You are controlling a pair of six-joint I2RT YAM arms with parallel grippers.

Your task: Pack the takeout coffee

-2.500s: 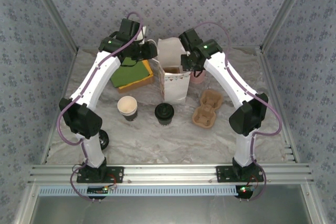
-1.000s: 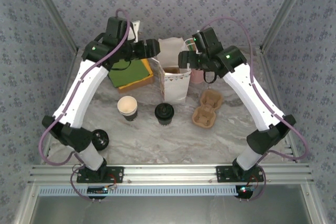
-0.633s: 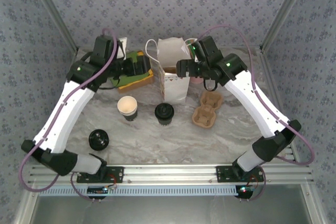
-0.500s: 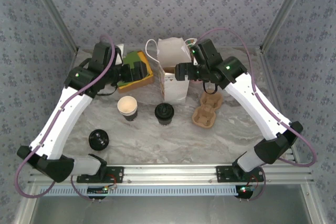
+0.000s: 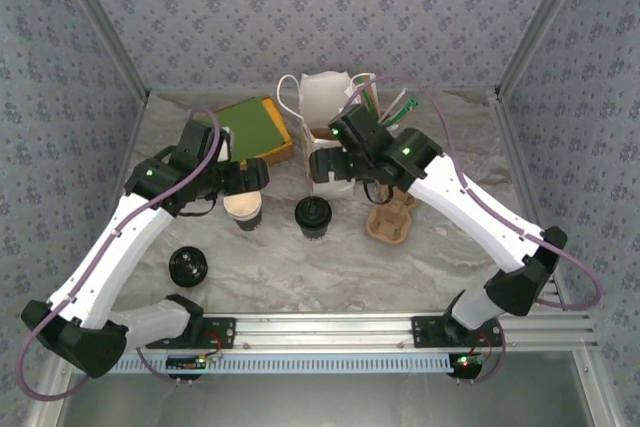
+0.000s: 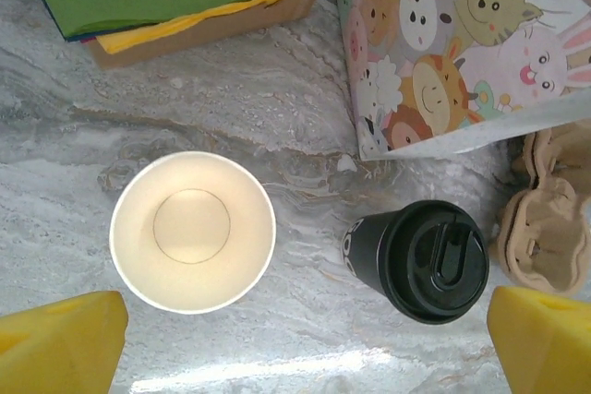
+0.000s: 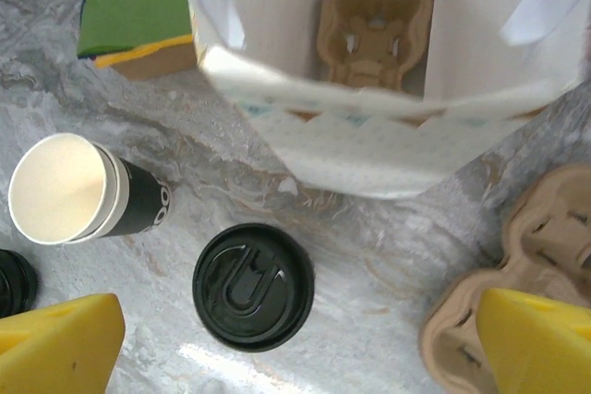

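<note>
Well, toward the left, the left tool (image 6: 297,350) is hanging wide open and empty above the lidless cup (image 6: 192,231), which is standing just beside the lidded coffee (image 6: 423,261) on the tabletop (image 6: 277,136), so it is risking closing on the wrong cup. Further right, the right tool (image 7: 297,346) is hovering equally spread and empty over the coffee, near the paper bag (image 7: 369,149). An off-centre pinch could be tipping the cup or popping its lid, and a low carry could be catching the bag's rim.
</note>
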